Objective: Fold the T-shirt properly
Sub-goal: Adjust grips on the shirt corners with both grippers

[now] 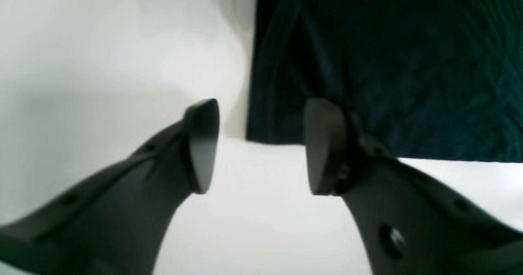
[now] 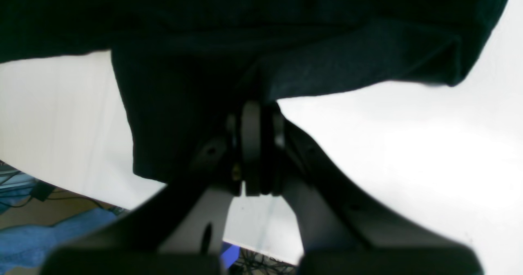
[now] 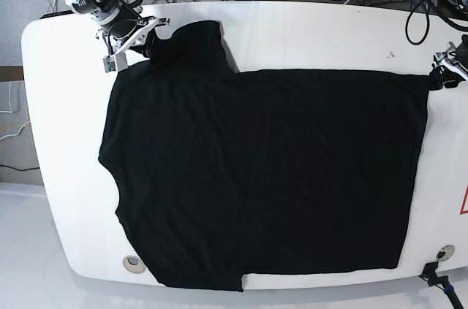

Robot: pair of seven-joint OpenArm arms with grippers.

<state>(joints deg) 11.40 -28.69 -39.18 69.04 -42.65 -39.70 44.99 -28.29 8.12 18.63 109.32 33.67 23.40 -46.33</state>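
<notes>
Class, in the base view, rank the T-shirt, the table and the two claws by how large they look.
1. table
2. T-shirt
3. right claw
4. left claw, though it is partly cut off at the frame edge, so its rank against the right one is unsure.

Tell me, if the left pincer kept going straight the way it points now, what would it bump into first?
Most likely the T-shirt. The left pincer stands open, with the dark hem corner just ahead of its tips. Depth is hard to judge, so it might graze the white table first.
</notes>
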